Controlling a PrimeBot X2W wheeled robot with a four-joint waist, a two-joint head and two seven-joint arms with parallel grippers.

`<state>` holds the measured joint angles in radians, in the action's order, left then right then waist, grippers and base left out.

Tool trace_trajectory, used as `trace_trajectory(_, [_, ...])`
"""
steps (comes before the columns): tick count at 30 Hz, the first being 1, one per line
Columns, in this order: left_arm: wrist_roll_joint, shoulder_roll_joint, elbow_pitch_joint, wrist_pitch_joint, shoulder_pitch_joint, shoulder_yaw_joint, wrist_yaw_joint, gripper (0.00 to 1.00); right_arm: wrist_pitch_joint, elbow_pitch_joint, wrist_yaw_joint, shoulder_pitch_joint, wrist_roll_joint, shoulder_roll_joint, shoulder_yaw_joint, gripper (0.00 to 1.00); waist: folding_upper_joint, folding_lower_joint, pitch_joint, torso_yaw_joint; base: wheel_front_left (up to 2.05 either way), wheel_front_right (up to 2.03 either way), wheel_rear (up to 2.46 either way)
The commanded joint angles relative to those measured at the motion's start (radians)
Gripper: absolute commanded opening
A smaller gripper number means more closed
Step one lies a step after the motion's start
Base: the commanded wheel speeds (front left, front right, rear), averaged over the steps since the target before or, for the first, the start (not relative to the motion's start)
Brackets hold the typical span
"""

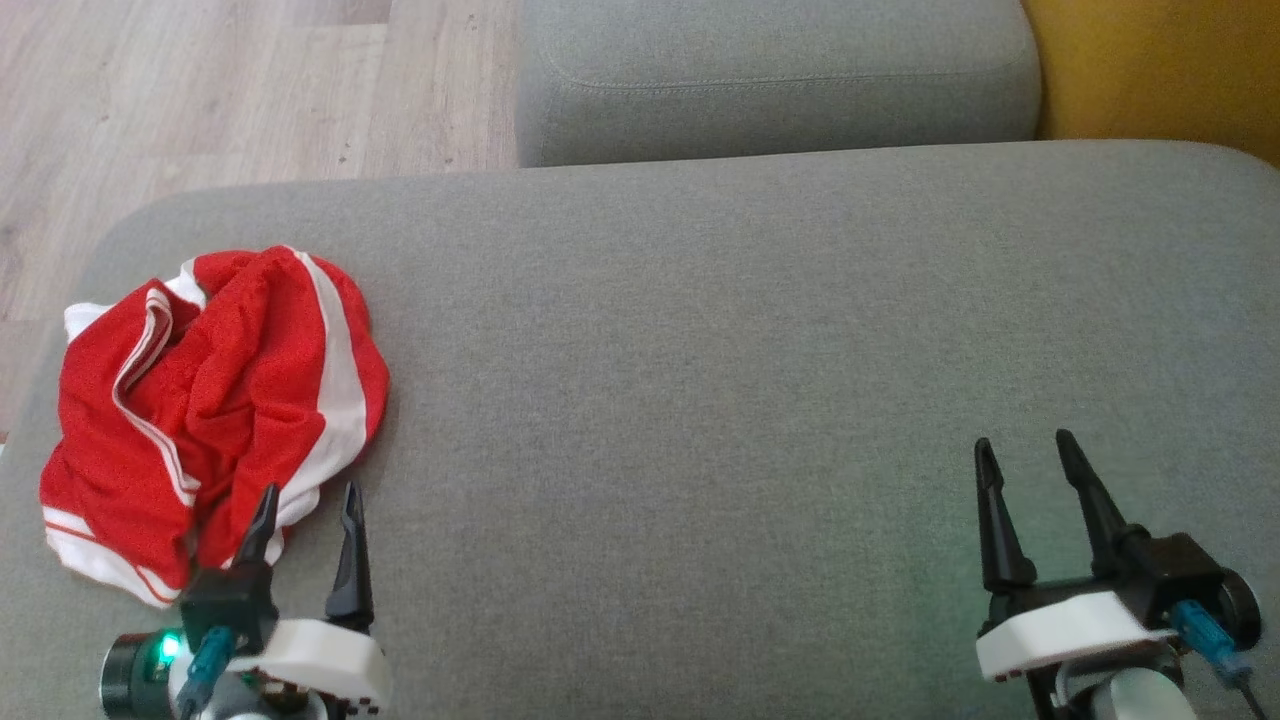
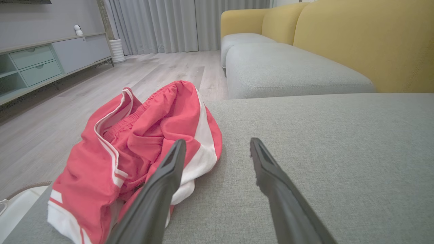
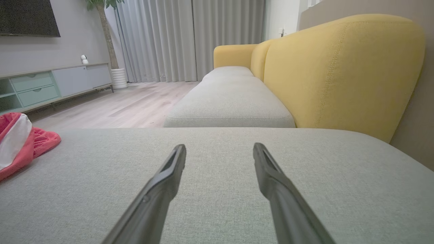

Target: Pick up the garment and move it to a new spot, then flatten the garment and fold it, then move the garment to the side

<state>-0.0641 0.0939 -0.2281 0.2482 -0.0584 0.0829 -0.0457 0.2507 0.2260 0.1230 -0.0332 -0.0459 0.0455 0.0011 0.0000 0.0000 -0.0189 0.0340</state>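
You face the broad grey seat cushion (image 1: 700, 350). The crumpled red-and-white garment (image 1: 230, 400) lies in a heap at the cushion's left end, close to its edge. Your left fingers (image 1: 352, 560) stand apart and empty over the cushion's near left part. Your right fingers (image 1: 1000, 530) stand apart and empty over its near right part.

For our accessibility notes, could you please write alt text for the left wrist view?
A crumpled red-and-white garment lies on a grey sofa cushion, just in front of the open left tool. Behind are a wooden floor, grey curtains and a yellow sofa back.
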Motion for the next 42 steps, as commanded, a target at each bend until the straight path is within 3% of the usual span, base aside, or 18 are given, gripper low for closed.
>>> trace_trajectory(1, [0.004,0.015,0.031,0.014,0.028,-0.038,-0.009,1.00,0.011,-0.026,0.008,0.040,-0.006,0.005,0.030,1.00,0.0000,0.0000,0.000,0.000,0.00,0.00,0.00])
trace_trajectory(27, [-0.026,-0.017,0.014,0.014,0.024,-0.072,0.010,1.00,0.011,-0.010,0.008,0.033,-0.049,0.005,0.043,1.00,0.0000,0.0000,-0.009,0.015,0.00,0.00,0.00])
trace_trajectory(37, [-0.024,-0.023,0.019,0.014,0.040,-0.068,0.019,1.00,0.011,-0.019,0.008,0.018,-0.057,0.005,0.047,1.00,0.0000,0.0000,-0.017,0.134,0.00,0.00,0.00])
trace_trajectory(42, [-0.028,-0.023,0.018,0.014,0.031,-0.078,0.023,1.00,0.011,-0.018,0.008,0.016,-0.062,0.005,0.066,1.00,0.0000,0.0000,-0.024,0.238,0.00,0.00,0.00])
